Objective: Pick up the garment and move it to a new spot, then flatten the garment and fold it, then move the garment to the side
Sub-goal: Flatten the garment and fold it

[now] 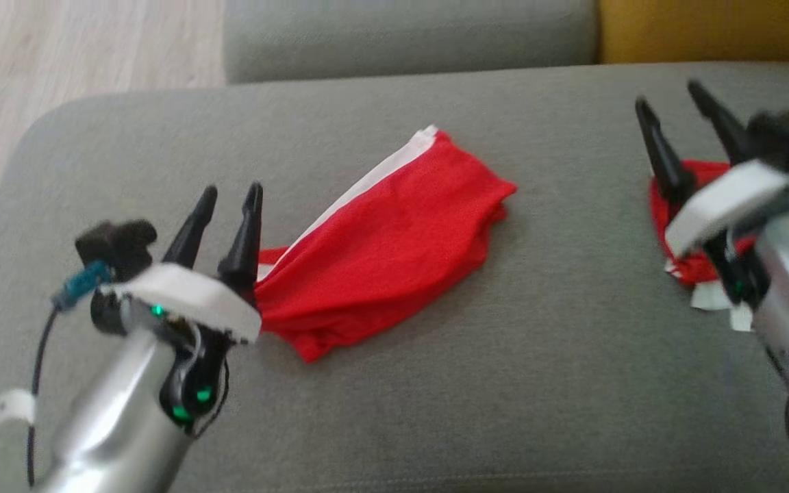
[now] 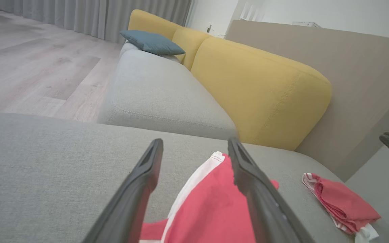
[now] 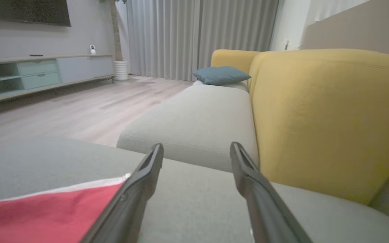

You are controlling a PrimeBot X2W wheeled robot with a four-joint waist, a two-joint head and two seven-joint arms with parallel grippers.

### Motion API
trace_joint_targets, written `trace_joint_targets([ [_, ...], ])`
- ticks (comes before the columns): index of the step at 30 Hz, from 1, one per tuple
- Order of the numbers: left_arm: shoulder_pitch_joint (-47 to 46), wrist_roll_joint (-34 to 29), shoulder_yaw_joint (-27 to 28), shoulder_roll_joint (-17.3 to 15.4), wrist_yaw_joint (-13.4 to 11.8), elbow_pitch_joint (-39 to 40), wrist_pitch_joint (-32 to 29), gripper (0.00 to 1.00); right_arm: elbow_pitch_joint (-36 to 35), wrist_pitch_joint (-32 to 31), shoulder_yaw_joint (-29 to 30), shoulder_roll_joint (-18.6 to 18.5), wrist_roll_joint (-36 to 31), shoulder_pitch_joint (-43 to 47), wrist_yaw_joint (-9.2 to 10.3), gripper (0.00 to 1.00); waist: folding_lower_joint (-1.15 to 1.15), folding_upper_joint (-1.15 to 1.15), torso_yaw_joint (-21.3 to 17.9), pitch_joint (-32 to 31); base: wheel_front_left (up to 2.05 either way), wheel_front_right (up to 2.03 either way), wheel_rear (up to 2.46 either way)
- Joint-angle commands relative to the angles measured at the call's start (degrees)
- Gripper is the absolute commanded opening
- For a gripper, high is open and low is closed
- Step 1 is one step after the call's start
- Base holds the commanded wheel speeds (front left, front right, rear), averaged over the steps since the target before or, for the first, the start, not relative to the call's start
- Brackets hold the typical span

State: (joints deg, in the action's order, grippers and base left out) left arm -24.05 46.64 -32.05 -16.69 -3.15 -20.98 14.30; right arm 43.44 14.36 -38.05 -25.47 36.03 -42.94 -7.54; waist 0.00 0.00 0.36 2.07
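Observation:
The garment [image 1: 394, 246] is red with a white stripe along its far edge. It lies as a rumpled oblong in the middle of the grey seat cushion [image 1: 435, 411]. My left gripper [image 1: 233, 188] hovers open at the garment's near-left end, nothing between its fingers. In the left wrist view the garment [image 2: 211, 209] sits between and beyond the open left gripper [image 2: 195, 143]. My right gripper [image 1: 668, 94] stands open at the right, over a second bunched red cloth [image 1: 692, 270]. The right wrist view has the open right gripper [image 3: 196, 145] and the garment [image 3: 46, 216] at lower left.
The second red cloth [image 2: 343, 202] with white trim lies near the cushion's right end. A yellow backrest [image 2: 262, 87] runs behind the seat, and another grey seat [image 3: 198, 118] with a blue pillow [image 3: 219, 75] lies beyond. Wooden floor [image 1: 59, 48] lies off the left edge.

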Motion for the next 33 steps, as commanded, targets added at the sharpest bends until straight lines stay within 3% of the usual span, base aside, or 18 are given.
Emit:
trace_joint_targets([
  [1,-0.43,-1.36,3.43,-0.4,-0.3,2.02,0.69,1.0,-2.53,0.62,1.81,0.65,-2.64,1.97,0.05,1.0,0.0,0.0,-2.25,-2.1,0.0,0.0,0.0],
  [11,11.59,-16.08,12.34,5.84,0.6,6.24,0.7,1.0,-16.04,0.61,20.91,9.26,-21.36,22.51,0.05,1.0,0.0,0.0,-5.48,-3.86,0.0,0.0,0.0],
  [18,18.86,-24.13,18.44,10.19,2.87,9.0,0.7,1.0,-24.4,-1.68,28.03,15.75,-28.79,32.61,0.05,1.0,0.0,0.0,-5.82,-4.74,0.0,0.0,0.0],
  [27,20.48,-29.18,21.66,12.71,6.02,9.77,0.7,1.0,-29.8,-5.36,30.03,18.31,-30.57,36.19,0.05,1.0,0.0,0.0,-3.47,-4.08,0.0,0.0,0.0],
  [33,19.94,-30.3,22.08,13.41,7.55,8.36,0.7,1.0,-29.77,-12.15,32.13,21.32,-19.3,35.19,0.05,1.0,0.0,0.0,0.3,-2.33,0.0,0.0,0.0],
])
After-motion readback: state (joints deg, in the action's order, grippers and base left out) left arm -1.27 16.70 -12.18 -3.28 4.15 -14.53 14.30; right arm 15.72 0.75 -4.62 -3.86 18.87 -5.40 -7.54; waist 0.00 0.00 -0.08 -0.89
